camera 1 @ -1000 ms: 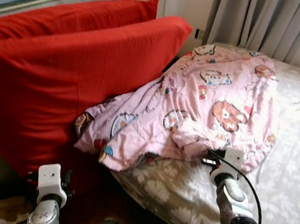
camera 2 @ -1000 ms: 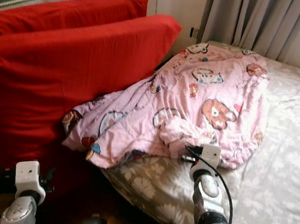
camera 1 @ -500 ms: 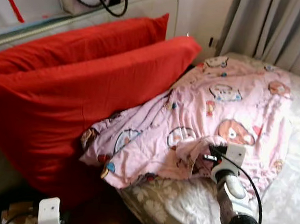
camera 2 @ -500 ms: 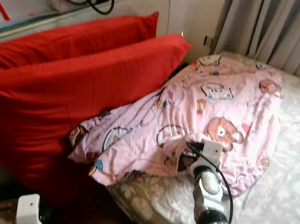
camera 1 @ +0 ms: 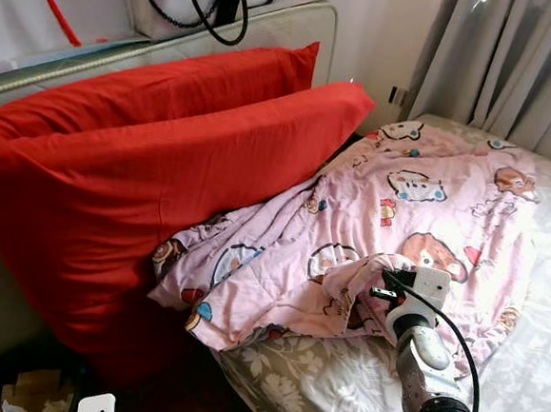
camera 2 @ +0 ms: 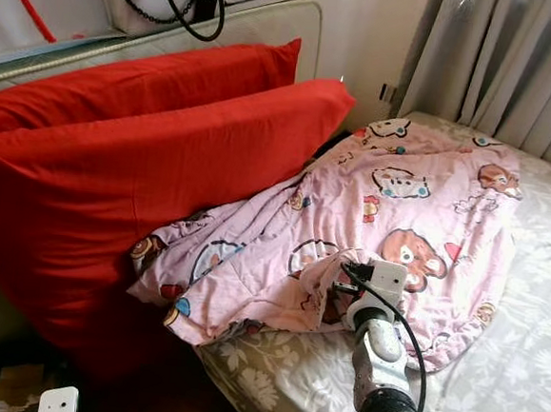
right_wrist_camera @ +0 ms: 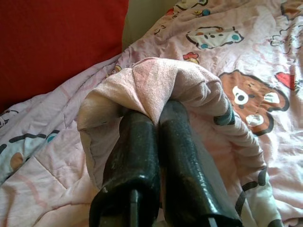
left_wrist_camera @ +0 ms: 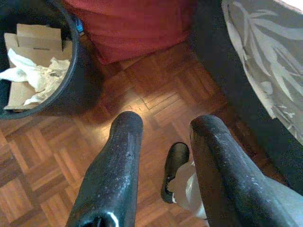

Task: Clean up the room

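Note:
A pink cartoon-print blanket (camera 1: 418,208) lies crumpled across the grey floral bed (camera 1: 318,391), its near edge hanging over the bed's side. My right gripper (right_wrist_camera: 156,113) is shut on a raised fold of this blanket near its front edge, and the cloth drapes over both black fingers (right_wrist_camera: 135,151). From the head views the right gripper (camera 1: 376,288) sits under that lifted fold. My left gripper (left_wrist_camera: 166,124) hangs open low over the wooden floor (left_wrist_camera: 42,161) beside the bed, holding nothing.
Two big red pillows (camera 1: 165,159) lean against the headboard (camera 1: 290,21), touching the blanket. Grey curtains (camera 1: 516,63) hang behind the bed. A black bin (left_wrist_camera: 71,90) with cardboard and tissues stands on the floor by the pillows. A dark object (left_wrist_camera: 173,165) lies under my left gripper.
The camera has tilted up, showing more of the headboard. My left arm has dropped low at the frame's bottom. The right gripper stays on the blanket, its fold now raised.

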Controlling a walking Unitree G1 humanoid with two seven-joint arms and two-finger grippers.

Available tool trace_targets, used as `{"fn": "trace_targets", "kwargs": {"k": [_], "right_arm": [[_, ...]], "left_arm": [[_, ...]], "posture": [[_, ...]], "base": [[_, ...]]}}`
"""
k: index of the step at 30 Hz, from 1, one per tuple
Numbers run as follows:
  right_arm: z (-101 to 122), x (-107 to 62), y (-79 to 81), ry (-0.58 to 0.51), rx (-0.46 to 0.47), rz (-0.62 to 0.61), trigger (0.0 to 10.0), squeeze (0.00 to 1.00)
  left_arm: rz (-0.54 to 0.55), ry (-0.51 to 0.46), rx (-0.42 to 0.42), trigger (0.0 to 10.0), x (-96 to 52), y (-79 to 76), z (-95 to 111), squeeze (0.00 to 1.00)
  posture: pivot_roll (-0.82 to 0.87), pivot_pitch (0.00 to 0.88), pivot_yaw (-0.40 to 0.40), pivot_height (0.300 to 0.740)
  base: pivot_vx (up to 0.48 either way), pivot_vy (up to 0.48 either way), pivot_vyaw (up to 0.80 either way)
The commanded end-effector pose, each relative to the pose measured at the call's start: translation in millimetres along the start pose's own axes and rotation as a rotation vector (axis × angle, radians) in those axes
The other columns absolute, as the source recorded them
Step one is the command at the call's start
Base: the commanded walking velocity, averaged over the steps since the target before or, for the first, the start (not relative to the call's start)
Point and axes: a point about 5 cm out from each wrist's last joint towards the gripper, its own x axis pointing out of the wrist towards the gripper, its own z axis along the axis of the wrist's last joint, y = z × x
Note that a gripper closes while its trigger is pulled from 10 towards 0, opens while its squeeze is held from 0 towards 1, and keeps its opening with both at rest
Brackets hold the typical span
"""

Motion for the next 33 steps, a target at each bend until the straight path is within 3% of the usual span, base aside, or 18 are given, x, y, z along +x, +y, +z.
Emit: {"fn": "trace_targets", "kwargs": {"k": [1,9,33], "right_arm": [[1.6,-0.5,1.2,-0.016,-0.008,0.003,10.0,0.0],[-0.2,-0.9,4.6,-0.015,-0.004,0.011,10.0,0.0],[0.1,-2.1,12.2,-0.034,0.008,0.002,10.0,0.0]], "left_arm": [[0.001,0.011,-0.009,10.0,-1.9,1.1,-5.1,0.0],[-0.007,0.026,-0.015,10.0,-5.4,2.4,-13.2,0.0],[-0.02,0.005,-0.02,10.0,-2.4,1.3,-5.9,0.0]], "posture": [[0.1,0.0,-0.004,0.74],[0.09,0.0,0.011,0.74],[0.11,0.0,0.02,0.74]], "base": [[0.0,0.0,0.0],[0.0,0.0,0.0],[0.0,0.0,0.0]]}}
